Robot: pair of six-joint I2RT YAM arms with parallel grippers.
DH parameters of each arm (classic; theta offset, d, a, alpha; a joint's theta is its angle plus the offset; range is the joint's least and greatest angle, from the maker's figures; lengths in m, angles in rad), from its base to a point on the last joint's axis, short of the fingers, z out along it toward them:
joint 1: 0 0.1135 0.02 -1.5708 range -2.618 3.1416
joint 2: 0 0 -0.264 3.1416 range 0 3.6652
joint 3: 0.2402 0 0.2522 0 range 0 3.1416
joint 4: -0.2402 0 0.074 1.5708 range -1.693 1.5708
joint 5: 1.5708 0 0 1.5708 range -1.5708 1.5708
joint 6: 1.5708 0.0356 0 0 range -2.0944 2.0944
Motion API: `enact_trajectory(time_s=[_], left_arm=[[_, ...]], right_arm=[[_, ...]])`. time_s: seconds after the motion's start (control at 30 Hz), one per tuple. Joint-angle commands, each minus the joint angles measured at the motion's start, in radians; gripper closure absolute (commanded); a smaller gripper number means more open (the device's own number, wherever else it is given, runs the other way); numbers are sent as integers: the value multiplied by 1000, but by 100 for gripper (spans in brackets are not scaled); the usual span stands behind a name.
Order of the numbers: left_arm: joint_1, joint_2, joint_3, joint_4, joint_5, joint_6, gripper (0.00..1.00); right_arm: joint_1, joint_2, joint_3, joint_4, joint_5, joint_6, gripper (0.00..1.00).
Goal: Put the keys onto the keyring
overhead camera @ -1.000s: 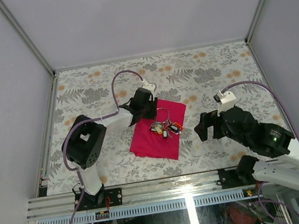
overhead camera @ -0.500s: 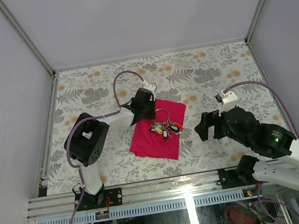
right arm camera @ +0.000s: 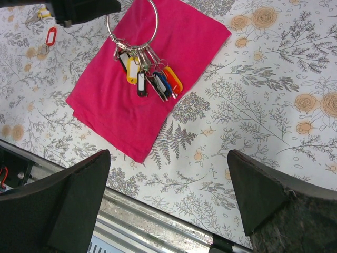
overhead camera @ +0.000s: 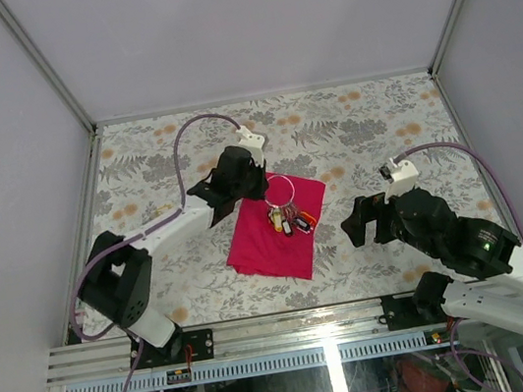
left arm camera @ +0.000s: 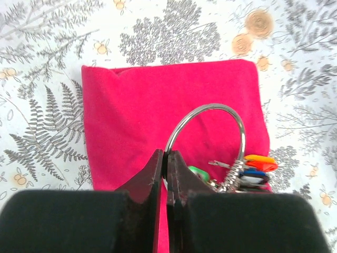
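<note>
Floral-patterned table [overhead camera: 369, 119] (grey ferns, orange blooms) between plain pale walls [overhead camera: 244, 20].

One silver keyring [overhead camera: 279, 191] and one magenta cloth [overhead camera: 267, 245]. The plastic tags [right arm camera: 141, 83] look like five or six, too bunched to be sure. Upper left of the right wrist view, two loose pieces: red-headed key [right arm camera: 51, 36], brassy key [right arm camera: 42, 13]. Two arms: left arm [overhead camera: 167, 229], right arm [overhead camera: 458, 239].

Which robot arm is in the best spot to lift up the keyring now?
Left. The left arm's fingers are shut on the keyring, held up above the magenta cloth. The right arm's fingers hang open, off to the side of the cloth.
</note>
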Motion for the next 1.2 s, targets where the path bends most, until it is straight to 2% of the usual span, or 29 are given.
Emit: enact_trajectory(time_s=[0.0, 0.2, 0.4, 0.53, 0.67, 0.87, 1.03, 1.17], left_arm=[[-22, -90, -41, 46, -7, 63, 100], [-73, -163, -70, 45, 27, 101, 100], [-203, -226, -59, 57, 10, 97, 100], [-279, -209, -20, 81, 12, 71, 100], [-348, -132, 54, 113, 30, 51, 100], [-417, 27, 136, 228, 129, -24, 100], [-434, 186, 202, 341, 204, -93, 100], [-432, 291, 285, 347, 214, -88, 100]], right_arm=[[0, -6, 1, 35, 11, 14, 1], [1, -12, 14, 37, 11, 11, 1], [1, -55, 37, 35, 53, 12, 1], [1, -99, 52, 35, 86, 17, 1], [1, -150, 65, 29, 121, 21, 1], [1, -213, 64, 10, 150, 30, 1], [0, -218, 59, -7, 150, 39, 1], [0, -220, 55, -13, 150, 47, 1]])
